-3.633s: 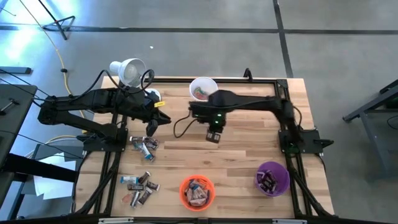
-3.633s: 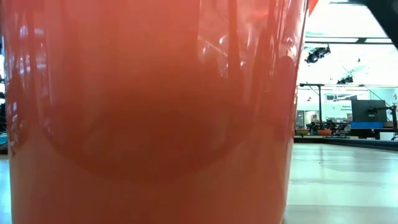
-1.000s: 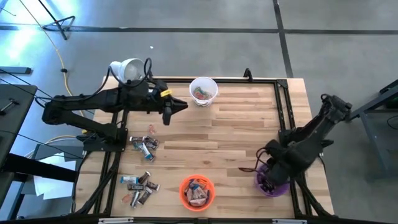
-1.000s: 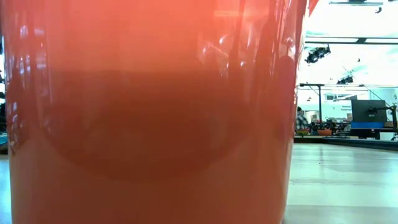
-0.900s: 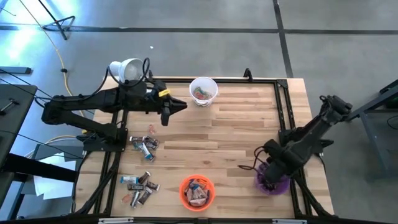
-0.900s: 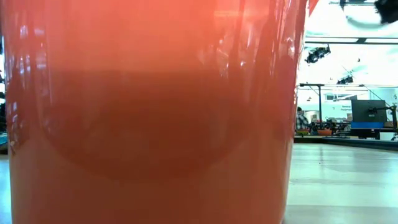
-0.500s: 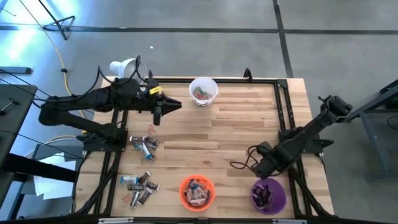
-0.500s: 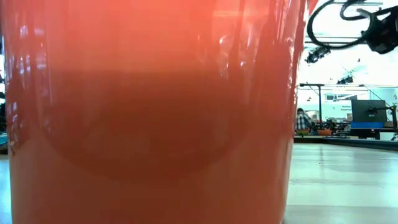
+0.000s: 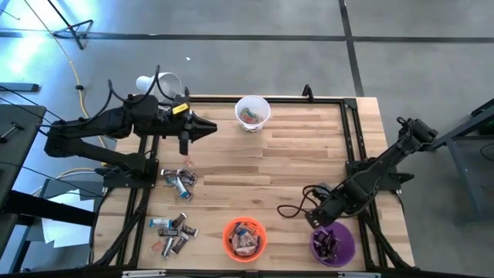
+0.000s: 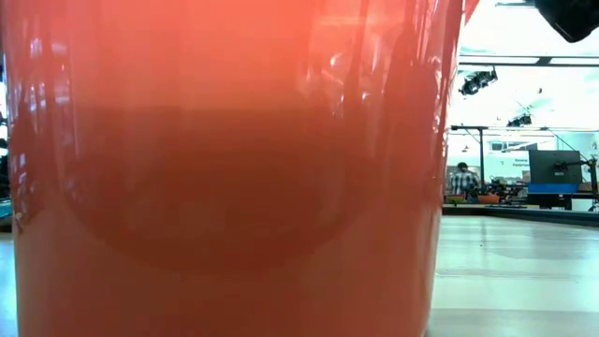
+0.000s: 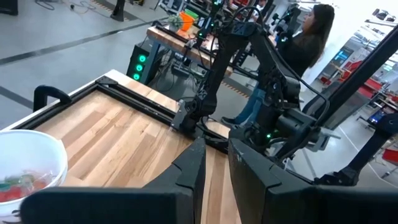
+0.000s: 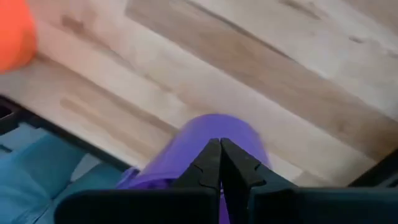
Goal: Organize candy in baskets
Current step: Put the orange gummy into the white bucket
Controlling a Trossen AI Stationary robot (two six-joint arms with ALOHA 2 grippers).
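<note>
Loose candy lies in heaps at the table's left (image 9: 179,180) and near-left (image 9: 174,232). The white basket (image 9: 252,112) at the far edge, the orange basket (image 9: 245,237) at the near edge and the purple basket (image 9: 333,241) at the near right each hold candy. The orange basket's wall (image 10: 225,187) fills the low view. My left gripper (image 11: 216,155) hangs above the far left of the table (image 9: 210,128), pointing right, its fingers a little apart with nothing between them. My right gripper (image 12: 219,146) is shut and points down at the purple basket's (image 12: 211,134) far-left side (image 9: 318,215). My right gripper's shut fingertips (image 12: 211,155) show in front of the purple basket's wall (image 12: 186,149), coming from above. I cannot tell whether they touch it.
A white lamp (image 9: 158,83) stands at the far left corner. A small red piece (image 9: 185,160) lies alone on the wood under the left arm. Bare wood (image 9: 278,162) spreads across the table's middle. A black frame rail (image 9: 351,131) runs along the right side.
My left gripper has drawn back from the white basket toward the table's left edge. My right gripper has come off the purple basket toward the left and tipped further down. The purple basket has slid toward the near edge and stands upright.
</note>
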